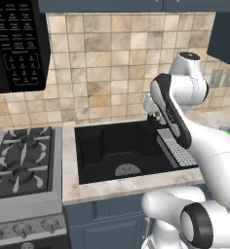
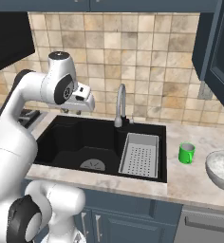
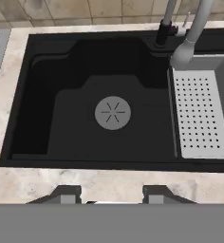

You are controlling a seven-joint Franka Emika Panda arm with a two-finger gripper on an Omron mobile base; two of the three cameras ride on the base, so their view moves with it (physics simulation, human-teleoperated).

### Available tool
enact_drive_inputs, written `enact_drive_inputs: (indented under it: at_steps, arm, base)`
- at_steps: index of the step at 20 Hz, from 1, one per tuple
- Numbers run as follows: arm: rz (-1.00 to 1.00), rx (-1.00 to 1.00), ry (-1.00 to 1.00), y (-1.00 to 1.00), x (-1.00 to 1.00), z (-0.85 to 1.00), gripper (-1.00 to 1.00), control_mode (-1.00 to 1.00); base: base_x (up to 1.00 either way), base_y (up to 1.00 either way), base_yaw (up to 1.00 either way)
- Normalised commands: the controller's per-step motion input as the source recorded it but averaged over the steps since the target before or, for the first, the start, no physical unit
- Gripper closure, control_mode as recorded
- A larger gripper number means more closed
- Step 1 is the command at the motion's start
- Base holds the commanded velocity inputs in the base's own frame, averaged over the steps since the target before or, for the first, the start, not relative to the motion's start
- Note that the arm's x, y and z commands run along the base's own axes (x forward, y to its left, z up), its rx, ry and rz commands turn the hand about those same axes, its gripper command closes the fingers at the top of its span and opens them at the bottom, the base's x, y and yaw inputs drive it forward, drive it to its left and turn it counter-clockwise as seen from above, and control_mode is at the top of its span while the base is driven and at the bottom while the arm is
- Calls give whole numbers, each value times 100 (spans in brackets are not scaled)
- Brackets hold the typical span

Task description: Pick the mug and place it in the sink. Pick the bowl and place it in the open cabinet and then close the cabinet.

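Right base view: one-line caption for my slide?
Open gripper hangs over the sink; mug and bowl wait on the counter.

Matt black sink [image 3: 61, 123]; glossy green mug [image 2: 186, 153]; marbled bowl [image 2: 221, 168].

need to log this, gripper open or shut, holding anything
gripper: open, holding nothing, above the sink; the mug stands on the counter.

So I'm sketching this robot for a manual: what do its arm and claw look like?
The arm is glossy white, built of rounded tubular segments with dark bands and caps at the joints. The claw ends in two small dark grey finger tips.
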Motion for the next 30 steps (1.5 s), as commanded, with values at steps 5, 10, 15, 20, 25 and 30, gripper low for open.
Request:
enact_drive_inputs:
  at_steps: [5,10,15,20,25,30]
  arm:
    - [5,0,0,-2,-28,-1,-100,-100]
    - [13,-1,-1,-1,-82,-13,-100,-100]
    - [16,-3,0,-13,-68,-25,-100,-100]
    - [9,0,0,-32,-36,-14,-100,-100]
    - [1,0,0,-32,-2,-11,-100,-100]
    - [0,0,2,-31,4,-1,-100,-100]
  base:
    - [0,0,0]
    - [0,0,0]
    - [0,0,0]
    - [0,0,0]
    - [0,0,0]
    - [0,0,0]
